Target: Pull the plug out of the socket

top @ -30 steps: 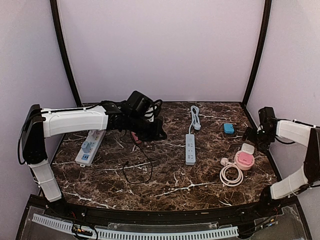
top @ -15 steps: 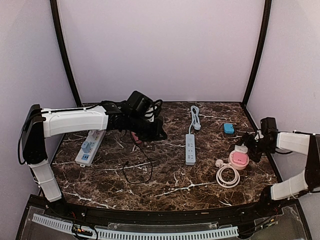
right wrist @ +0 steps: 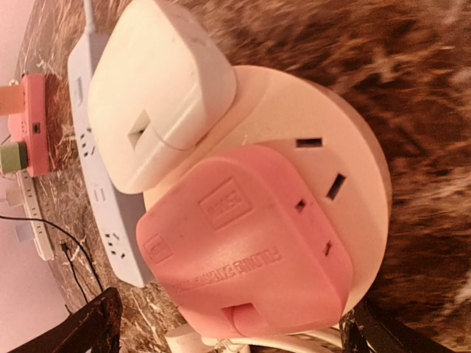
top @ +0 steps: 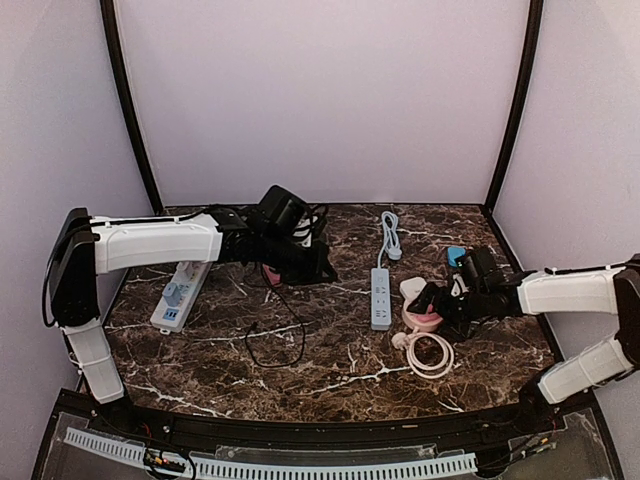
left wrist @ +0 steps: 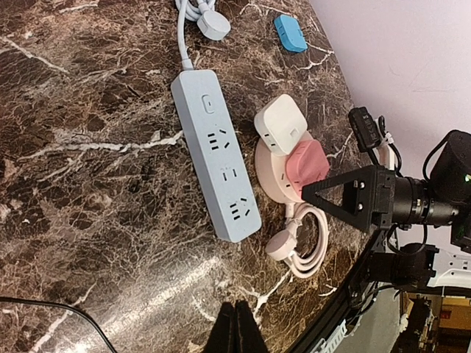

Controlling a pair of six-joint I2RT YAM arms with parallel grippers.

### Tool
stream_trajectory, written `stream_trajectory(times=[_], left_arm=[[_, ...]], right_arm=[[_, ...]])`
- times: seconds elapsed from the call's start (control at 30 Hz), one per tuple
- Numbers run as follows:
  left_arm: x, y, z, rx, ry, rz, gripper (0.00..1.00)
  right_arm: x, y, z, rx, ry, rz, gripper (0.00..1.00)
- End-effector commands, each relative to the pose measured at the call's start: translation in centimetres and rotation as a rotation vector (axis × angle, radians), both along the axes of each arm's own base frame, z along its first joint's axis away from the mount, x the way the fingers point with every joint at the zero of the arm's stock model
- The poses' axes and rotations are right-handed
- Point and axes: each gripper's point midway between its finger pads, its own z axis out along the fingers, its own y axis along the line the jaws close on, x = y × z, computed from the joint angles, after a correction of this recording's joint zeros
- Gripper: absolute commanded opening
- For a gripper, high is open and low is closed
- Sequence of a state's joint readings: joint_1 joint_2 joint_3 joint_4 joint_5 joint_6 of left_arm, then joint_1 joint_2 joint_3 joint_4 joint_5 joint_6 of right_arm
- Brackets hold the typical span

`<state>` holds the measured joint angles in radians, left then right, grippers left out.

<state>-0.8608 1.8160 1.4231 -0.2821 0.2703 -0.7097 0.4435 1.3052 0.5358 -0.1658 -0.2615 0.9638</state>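
A round cream socket (right wrist: pixel 346 147) lies on the marble table, right of centre (top: pixel 418 322). A pink plug (right wrist: pixel 243 243) and a white square adapter (right wrist: pixel 158 88) sit in it; both also show in the left wrist view, the pink plug (left wrist: pixel 307 162) and the adapter (left wrist: pixel 280 123). My right gripper (right wrist: pixel 235 331) is open, low at the socket (top: pixel 432 303), one finger on each side of the pink plug. My left gripper (left wrist: pixel 235 329) is shut and empty, held above the table left of centre (top: pixel 315 264).
A blue-grey power strip (top: pixel 381 297) lies just left of the round socket. The socket's coiled white cord (top: pixel 432 354) lies in front of it. A white power strip (top: pixel 182 293) with plugs is at the far left, a black cable (top: pixel 280 335) loops mid-left, and a small blue item (top: pixel 457 255) is behind.
My right arm has swung left and stretched out low. The round socket with its plugs and coiled cord has shifted left with it, toward the blue-grey strip. The left arm has barely moved.
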Motion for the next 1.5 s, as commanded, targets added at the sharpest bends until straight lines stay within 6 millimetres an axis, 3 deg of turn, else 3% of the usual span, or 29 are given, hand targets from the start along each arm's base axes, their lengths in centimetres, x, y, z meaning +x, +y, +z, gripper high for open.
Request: stream_trajectory(times=[0.0,0.27,0.33,0.4,0.57,0.63,0.73,0.87,1.03,1.13,1.47], left_arm=[[0.5,-0.5,1.2,-0.032,-0.017,-0.008,0.01],[0.3,-0.4,0.6,-0.032,0.002,-0.005,0.01],[0.3,-0.4,0.4,-0.027,0.005,-0.003,0.01],[0.4,-0.5,0.1,-0.023,0.01,-0.002,0.01],[0.3,-0.9,-0.5,-0.029,0.031,-0.012,0.01],[0.3,-1.0,-0.8,-0.028,0.038,-0.016,0.01],[0.3,-1.2,-1.1,-0.028,0.046,-0.018,0.01],[0.3,-1.4,-1.2,-0.037,0.055,-0.018,0.01],[0.0,-1.3,-1.3,-0.033,0.066,-0.023,0.01],[-0.2,-1.1,-1.2,-0.031,0.07,-0.024,0.01],[-0.5,-0.8,-1.1,-0.03,0.071,-0.021,0.01]], right_arm=[[1.6,5.2,1.7,0.049,-0.059,0.057,0.99],[4.4,12.2,2.8,0.13,-0.117,0.209,0.99],[4.6,12.6,3.4,0.124,-0.129,0.221,0.99],[4.7,12.1,3.7,0.097,-0.146,0.21,0.99],[4.3,8.6,4.2,0.017,-0.172,0.201,0.99],[5.3,6.6,5.2,0.033,-0.224,0.188,0.99],[6.9,5.2,6.7,0.085,-0.316,0.255,0.99],[10.1,5.8,8.3,0.166,-0.423,0.393,0.98],[13.0,6.7,7.9,0.269,-0.45,0.496,0.91],[14.6,6.7,6.5,0.287,-0.421,0.512,0.86],[16.3,8.1,4.2,0.378,-0.358,0.579,0.77]])
